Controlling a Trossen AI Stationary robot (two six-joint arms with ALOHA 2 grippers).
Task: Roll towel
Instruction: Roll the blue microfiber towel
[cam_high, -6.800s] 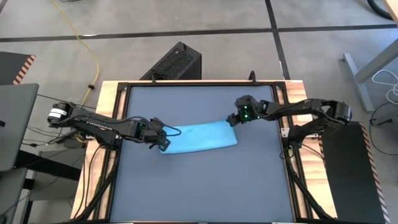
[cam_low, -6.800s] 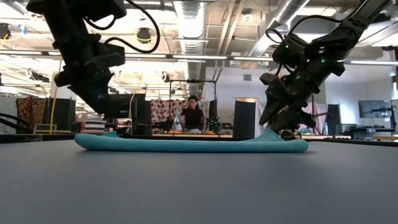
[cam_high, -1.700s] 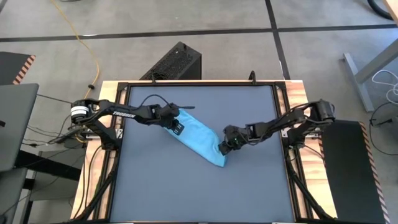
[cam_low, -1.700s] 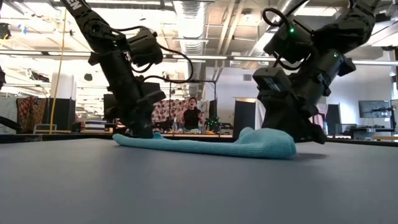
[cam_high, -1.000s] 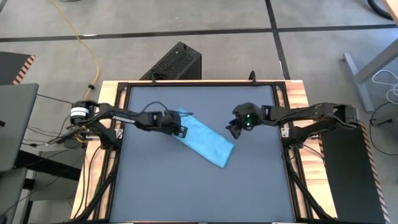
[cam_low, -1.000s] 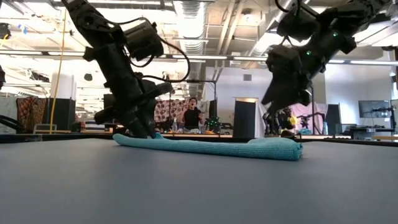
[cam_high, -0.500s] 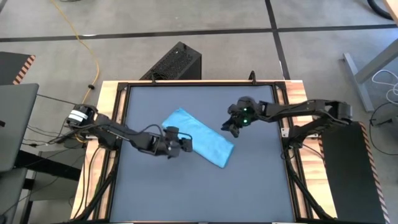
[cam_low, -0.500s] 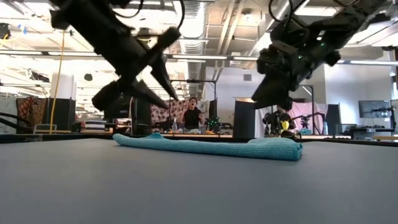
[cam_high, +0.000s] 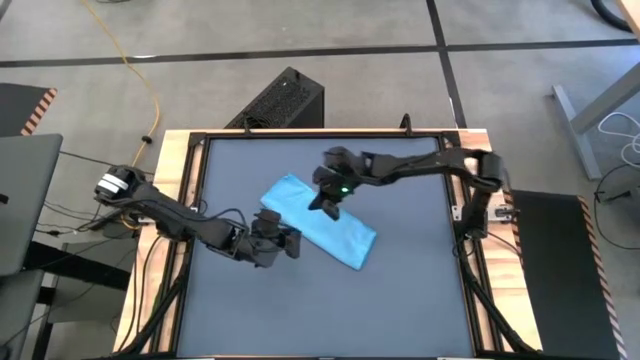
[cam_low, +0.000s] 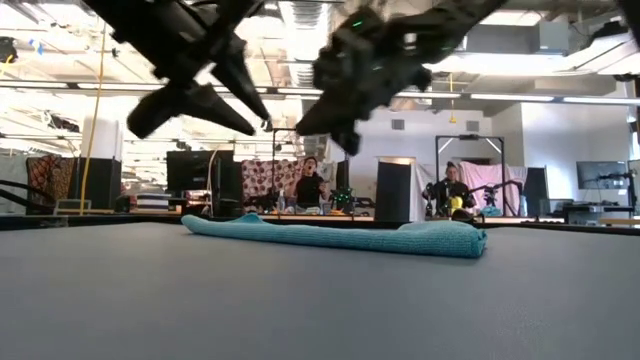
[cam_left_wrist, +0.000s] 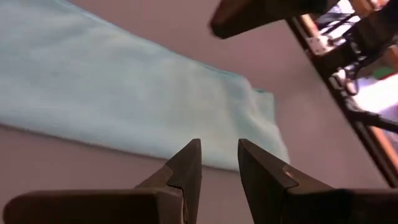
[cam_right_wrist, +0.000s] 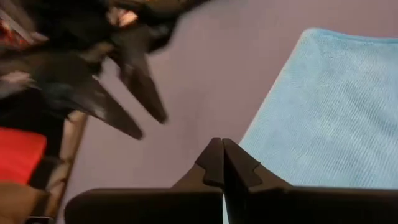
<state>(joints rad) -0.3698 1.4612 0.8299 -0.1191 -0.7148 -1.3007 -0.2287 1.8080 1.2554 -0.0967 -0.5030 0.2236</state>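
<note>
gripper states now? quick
Left gripper: open, empty, above the towel.
Right gripper: shut, empty, above the towel.

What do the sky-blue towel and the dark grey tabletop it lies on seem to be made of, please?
The sky-blue towel looks like soft knit or microfibre cloth with a matte finish: the right wrist view shows fine ribbed lines, and it lies limp in flat folds. The dark grey tabletop seems a smooth matte sheet, perhaps laminate or a mat; it shows no grain and no glare.

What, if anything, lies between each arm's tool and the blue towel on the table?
Nothing visible. The towel lies bare on the table. The right tool, shut, hangs above it; the left tool is raised beside its near edge.
</note>
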